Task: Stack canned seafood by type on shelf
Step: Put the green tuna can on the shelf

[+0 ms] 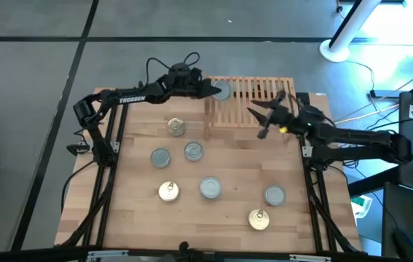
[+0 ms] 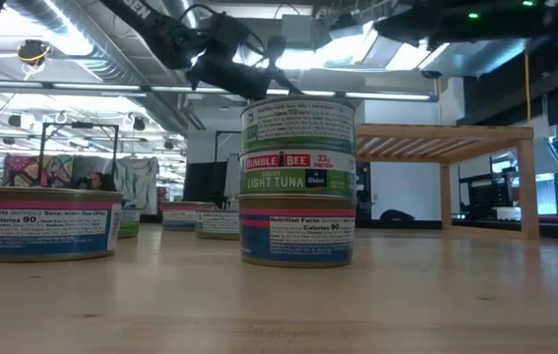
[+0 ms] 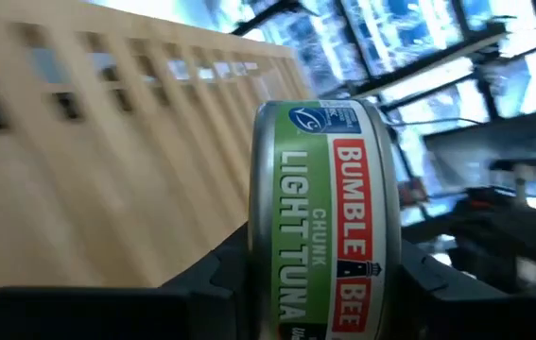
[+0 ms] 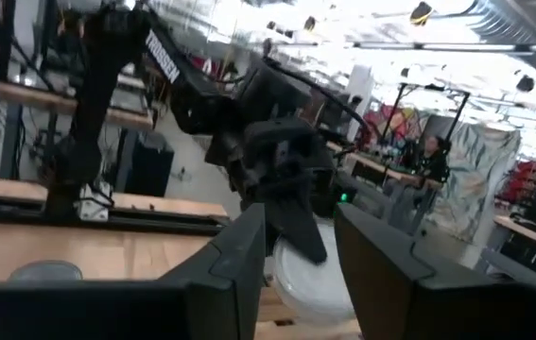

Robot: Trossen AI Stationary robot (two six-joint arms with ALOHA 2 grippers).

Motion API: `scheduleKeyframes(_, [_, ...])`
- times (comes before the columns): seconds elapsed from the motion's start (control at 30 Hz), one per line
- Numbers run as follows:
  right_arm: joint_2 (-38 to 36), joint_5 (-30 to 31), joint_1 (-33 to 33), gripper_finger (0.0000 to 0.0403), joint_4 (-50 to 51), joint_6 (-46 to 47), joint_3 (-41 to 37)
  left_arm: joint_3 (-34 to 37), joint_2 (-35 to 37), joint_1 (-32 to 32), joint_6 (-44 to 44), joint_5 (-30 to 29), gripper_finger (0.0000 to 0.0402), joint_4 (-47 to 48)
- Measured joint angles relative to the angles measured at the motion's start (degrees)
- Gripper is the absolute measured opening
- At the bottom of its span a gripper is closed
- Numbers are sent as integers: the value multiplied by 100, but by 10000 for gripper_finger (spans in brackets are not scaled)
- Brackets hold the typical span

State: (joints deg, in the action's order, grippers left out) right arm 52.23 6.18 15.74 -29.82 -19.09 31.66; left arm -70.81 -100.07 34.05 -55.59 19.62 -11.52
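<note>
The light-wood slatted shelf (image 1: 250, 108) stands at the table's far middle; it also shows in the low view (image 2: 446, 140). My left gripper (image 1: 217, 90) is shut on a silver-topped can (image 1: 224, 93) with a green "Light Tuna" label (image 3: 324, 217), over the shelf's left part (image 3: 97, 151). My right gripper (image 1: 260, 121) is open and empty over the shelf's near right part, pointing at the left gripper (image 4: 277, 170). Several cans stand on the table, some gold-topped (image 1: 175, 127), some silver-topped (image 1: 160, 156). In the low view, three cans stand stacked (image 2: 298, 182). My left gripper pinches the can between its two fingers, one finger on each flat end (image 3: 260, 255). The fingers come level from the table's left side, one above (image 4: 296, 227) and one below the can. The can stays upright over the shelf; whether it touches the slats, I cannot tell.
More cans stand on the near half of the table: a gold one (image 1: 168, 191), a silver one (image 1: 274, 194), a gold one near the front (image 1: 258, 218). The stack shows in the high view (image 1: 210, 188). Arm bases stand at the table's left and right edges.
</note>
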Motion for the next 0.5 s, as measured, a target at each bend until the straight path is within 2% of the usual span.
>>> scheduleKeyframes(0.27, [1582,6,486,131,188,-73,1061,2,0,61,45,-34,147,181])
scheduleKeyframes(0.5, [2460,-529,805,131,501,-28,1719,-4,-88,61,139,-79,131,493])
